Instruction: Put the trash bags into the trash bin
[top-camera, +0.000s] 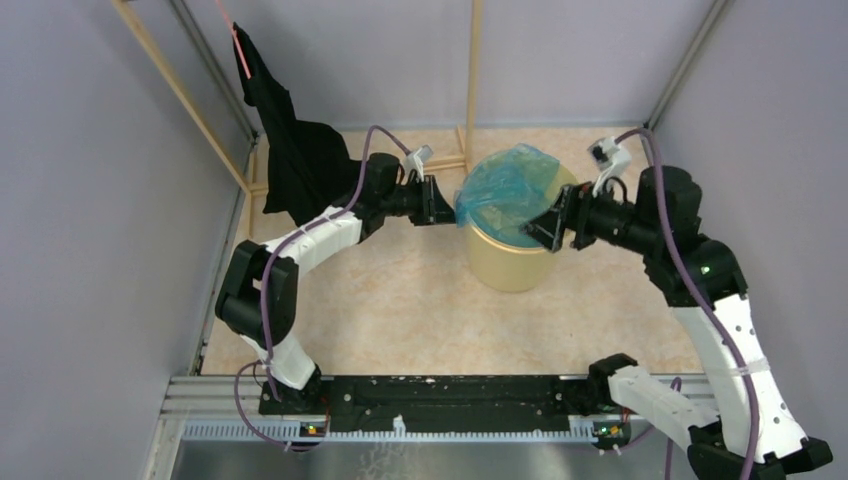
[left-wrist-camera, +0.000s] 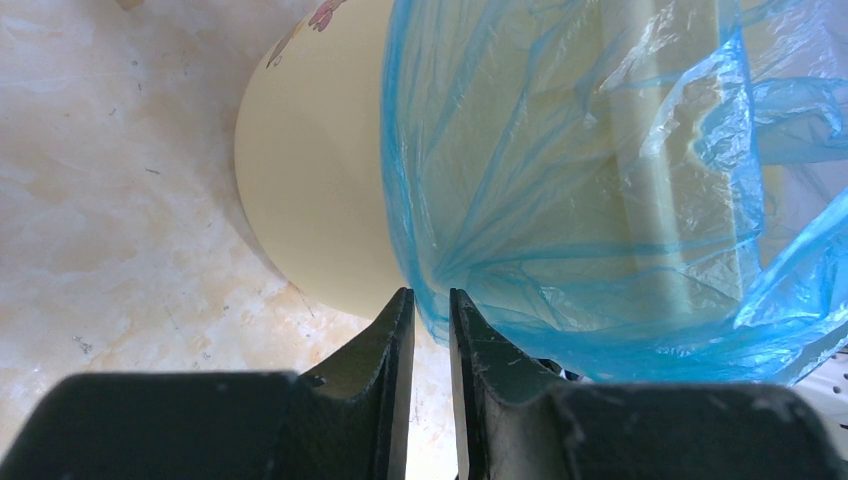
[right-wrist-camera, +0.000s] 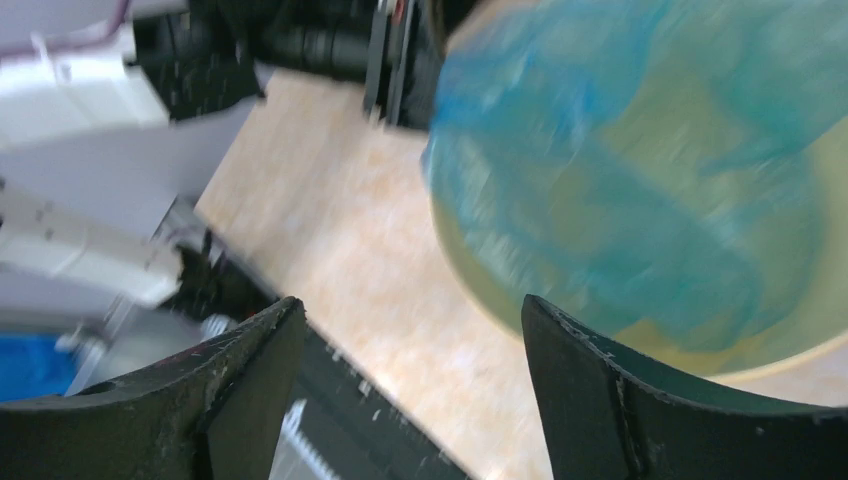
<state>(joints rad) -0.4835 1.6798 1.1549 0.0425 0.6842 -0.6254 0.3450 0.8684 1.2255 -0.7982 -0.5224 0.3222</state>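
Observation:
The yellow trash bin (top-camera: 510, 262) stands mid-table. The light-blue trash bag (top-camera: 505, 185) is bunched over its mouth and spills over the left rim. My left gripper (top-camera: 445, 205) is at the bin's left side. In the left wrist view its jaws (left-wrist-camera: 430, 300) stand a narrow slit apart with the bag's edge (left-wrist-camera: 580, 180) pinched at the tips, the folds running to that point, beside the bin wall (left-wrist-camera: 310, 170). My right gripper (top-camera: 540, 228) is at the bin's right rim. Its wrist view is blurred: the jaws (right-wrist-camera: 410, 310) are wide apart and empty, the bag (right-wrist-camera: 620, 170) lying in the bin (right-wrist-camera: 760, 360).
A black cloth (top-camera: 295, 160) hangs from a pink hanger at the back left, just behind my left arm. A wooden post (top-camera: 473, 70) rises behind the bin. Grey walls close in on both sides. The black base rail (top-camera: 440, 395) runs along the near edge.

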